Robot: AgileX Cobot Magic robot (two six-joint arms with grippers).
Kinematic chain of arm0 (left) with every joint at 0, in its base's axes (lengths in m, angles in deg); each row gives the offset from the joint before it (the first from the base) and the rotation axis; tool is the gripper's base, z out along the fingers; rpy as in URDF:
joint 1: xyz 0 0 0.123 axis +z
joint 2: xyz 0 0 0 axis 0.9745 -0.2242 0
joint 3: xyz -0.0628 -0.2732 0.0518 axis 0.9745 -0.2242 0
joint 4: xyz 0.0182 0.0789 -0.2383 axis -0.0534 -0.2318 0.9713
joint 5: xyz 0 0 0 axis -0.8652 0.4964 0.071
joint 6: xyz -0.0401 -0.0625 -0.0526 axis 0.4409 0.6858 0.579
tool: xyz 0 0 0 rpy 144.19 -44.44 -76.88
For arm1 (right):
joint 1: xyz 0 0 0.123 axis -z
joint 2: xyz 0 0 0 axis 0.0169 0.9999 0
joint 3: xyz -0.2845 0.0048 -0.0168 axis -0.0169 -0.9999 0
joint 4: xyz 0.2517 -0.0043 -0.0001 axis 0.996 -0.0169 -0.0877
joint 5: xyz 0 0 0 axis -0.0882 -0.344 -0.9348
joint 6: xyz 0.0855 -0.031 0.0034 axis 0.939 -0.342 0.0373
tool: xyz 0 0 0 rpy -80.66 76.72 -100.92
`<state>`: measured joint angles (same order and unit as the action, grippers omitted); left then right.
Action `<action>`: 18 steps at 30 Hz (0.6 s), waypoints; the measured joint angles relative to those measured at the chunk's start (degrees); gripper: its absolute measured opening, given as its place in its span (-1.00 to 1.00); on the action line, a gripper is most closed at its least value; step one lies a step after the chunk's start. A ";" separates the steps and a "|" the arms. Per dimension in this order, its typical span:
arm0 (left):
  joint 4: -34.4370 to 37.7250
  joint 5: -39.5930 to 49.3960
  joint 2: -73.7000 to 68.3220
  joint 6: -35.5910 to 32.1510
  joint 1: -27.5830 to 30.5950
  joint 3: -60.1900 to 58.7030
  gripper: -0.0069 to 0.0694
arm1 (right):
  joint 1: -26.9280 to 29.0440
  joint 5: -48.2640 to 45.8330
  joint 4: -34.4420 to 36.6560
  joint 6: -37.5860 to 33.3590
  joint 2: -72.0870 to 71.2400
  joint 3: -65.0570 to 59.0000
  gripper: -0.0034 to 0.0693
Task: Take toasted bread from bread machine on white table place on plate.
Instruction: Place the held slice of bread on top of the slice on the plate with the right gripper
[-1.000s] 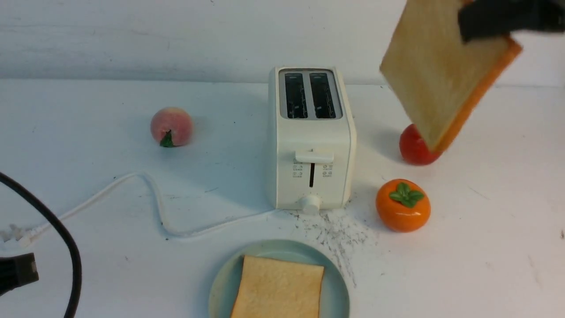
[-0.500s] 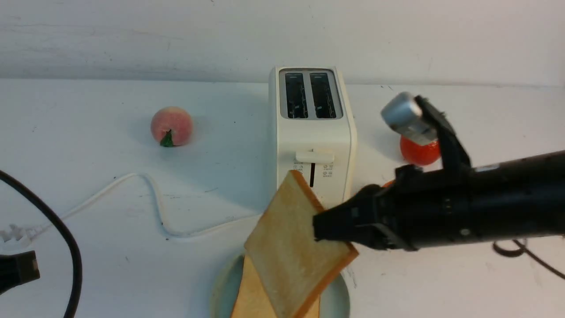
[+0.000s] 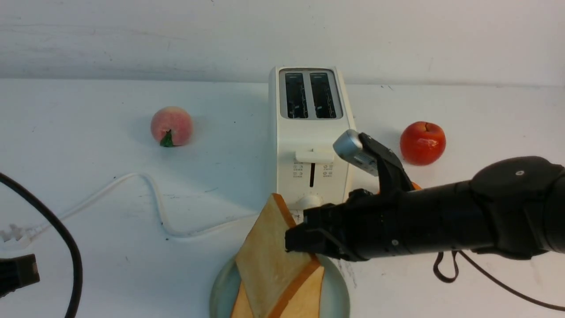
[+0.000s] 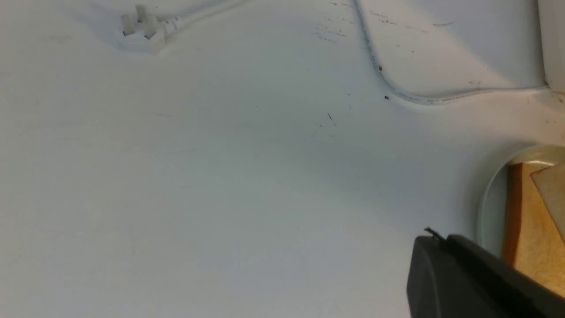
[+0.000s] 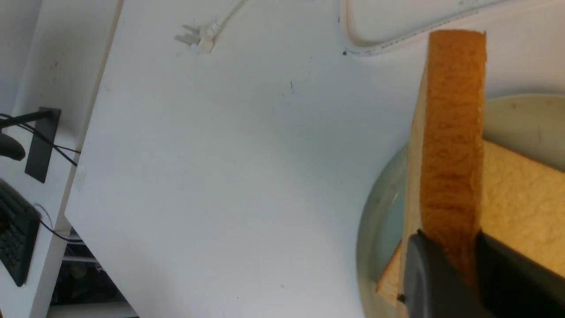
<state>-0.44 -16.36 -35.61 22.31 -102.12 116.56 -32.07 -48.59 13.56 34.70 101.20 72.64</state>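
Jaws on toast (slice on plate)

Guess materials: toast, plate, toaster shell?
Toast: porous matte face, even orange crust; real bread or foam replica, unclear. Plate: smooth pale blue-green, faint sheen; ceramic or melamine. Toaster: cream satin shell, rounded corners; likely moulded plastic.

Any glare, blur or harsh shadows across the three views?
Front view: soft even light, small glare spot on the red apple, faint shadow left of the bread machine. Left wrist view: white table washed out, low contrast. Right wrist view: held toast sharp; right gripper slightly soft.
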 joint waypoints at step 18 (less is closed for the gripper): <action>0.16 0.01 0.00 -0.27 0.00 0.00 -0.83 | -0.07 1.76 -3.45 -5.83 3.83 0.00 -0.02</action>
<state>-0.28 -16.35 -35.61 22.03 -102.12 116.56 -32.14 -46.83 10.12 28.87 105.03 72.64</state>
